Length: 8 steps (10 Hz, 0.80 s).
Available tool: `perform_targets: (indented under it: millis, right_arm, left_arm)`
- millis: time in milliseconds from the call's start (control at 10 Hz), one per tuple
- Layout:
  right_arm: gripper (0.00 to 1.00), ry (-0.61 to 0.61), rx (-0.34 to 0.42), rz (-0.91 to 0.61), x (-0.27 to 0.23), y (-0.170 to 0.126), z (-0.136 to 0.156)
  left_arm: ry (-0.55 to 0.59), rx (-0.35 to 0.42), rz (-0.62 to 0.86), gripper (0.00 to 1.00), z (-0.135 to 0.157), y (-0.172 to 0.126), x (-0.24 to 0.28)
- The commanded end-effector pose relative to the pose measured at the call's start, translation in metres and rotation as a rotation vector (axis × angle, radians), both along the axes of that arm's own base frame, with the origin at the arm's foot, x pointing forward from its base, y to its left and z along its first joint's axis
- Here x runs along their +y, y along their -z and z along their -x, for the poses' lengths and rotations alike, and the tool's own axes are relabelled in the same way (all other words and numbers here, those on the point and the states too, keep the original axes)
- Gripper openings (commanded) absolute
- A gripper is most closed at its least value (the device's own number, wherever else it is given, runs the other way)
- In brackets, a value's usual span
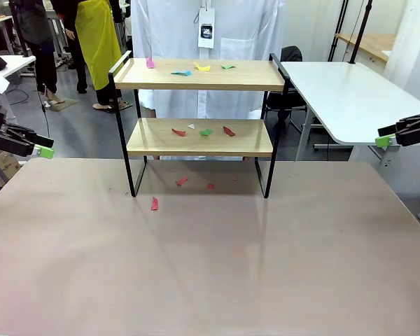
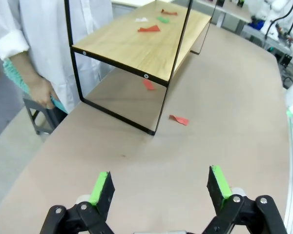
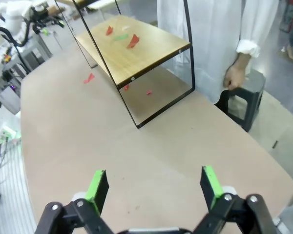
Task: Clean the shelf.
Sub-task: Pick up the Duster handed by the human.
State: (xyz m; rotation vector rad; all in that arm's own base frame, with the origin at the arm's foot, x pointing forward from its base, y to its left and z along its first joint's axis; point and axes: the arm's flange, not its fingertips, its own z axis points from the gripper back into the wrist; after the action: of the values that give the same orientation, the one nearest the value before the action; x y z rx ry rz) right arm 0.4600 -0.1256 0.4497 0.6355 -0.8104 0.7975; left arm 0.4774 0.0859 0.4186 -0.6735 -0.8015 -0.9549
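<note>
Light wood boards in a thin black frame make up the shelf (image 1: 154, 142), which stands at the far middle of the pale desk (image 1: 210, 273) in the front view, just in front of a person in a white coat (image 1: 175, 35). Small paper scraps lie on its upper board, among them a pink one (image 1: 150, 62), a blue one (image 1: 182, 72), a yellow one (image 1: 202, 68) and a green one (image 1: 228, 66); the lower board carries more, mostly red and green. A few red bits lie on the desk beneath the shelf, and a pink scrap (image 1: 154, 204) lies just in front of its left leg. The left tool (image 1: 45, 150) hangs off the desk's left edge and the right tool (image 1: 385, 141) off its right edge, both well apart from the shelf. In the left wrist view the left tool (image 2: 161, 184) hovers over bare desk with its green-padded fingers (image 2: 99, 187) spread wide and nothing between them; the shelf's lower board (image 2: 136, 53) lies ahead, and the person's hand (image 2: 41, 90) hangs beside it. In the right wrist view the right tool (image 3: 154, 183) is likewise spread wide and grasps nothing, the shelf (image 3: 141, 56) is ahead, and the person's other hand (image 3: 233, 75) hangs above a dark stool (image 3: 246, 100).
</note>
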Motion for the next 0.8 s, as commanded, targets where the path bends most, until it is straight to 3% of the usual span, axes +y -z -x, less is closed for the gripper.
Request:
perform_targets:
  millis: [0, 300, 400, 700]
  right_arm:
    - [1.00, 0.012, -0.024, 0.029, 0.005, -0.018, 0.012]
    - [1.00, 0.005, -0.008, 0.047, 0.003, -0.013, 0.004]
    - [1.00, -0.017, -0.019, 0.018, -0.011, -0.005, -0.014]
    - [1.00, -0.086, -0.144, -0.134, -0.056, 0.014, -0.049]
  left_arm:
    - [0.012, -0.023, -0.011, 1.00, 0.007, -0.008, -0.007]
    - [0.009, -0.015, -0.014, 1.00, 0.001, -0.008, -0.006]
    - [0.016, -0.010, 0.047, 1.00, -0.018, 0.010, 0.014]
    - [0.109, -0.092, 0.232, 1.00, -0.035, 0.039, 0.050]
